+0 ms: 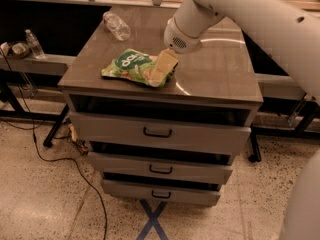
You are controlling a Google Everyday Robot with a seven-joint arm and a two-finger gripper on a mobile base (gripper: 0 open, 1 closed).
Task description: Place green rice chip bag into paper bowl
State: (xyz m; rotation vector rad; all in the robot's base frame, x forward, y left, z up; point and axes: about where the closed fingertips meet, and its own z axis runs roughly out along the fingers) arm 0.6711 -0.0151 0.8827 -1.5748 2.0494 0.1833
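Note:
The green rice chip bag [129, 65] lies flat on the left front part of the grey cabinet top [220, 74]. My gripper [162, 70] reaches down from the white arm [240, 9] and sits at the bag's right end, over or touching it. The paper bowl is hidden behind the arm.
A clear plastic bottle [116, 25] lies at the back left of the cabinet top. The cabinet has three drawers [157, 132] below. A second small bottle [34, 43] stands on a low shelf at the left. Cables [75, 169] run over the floor at the left.

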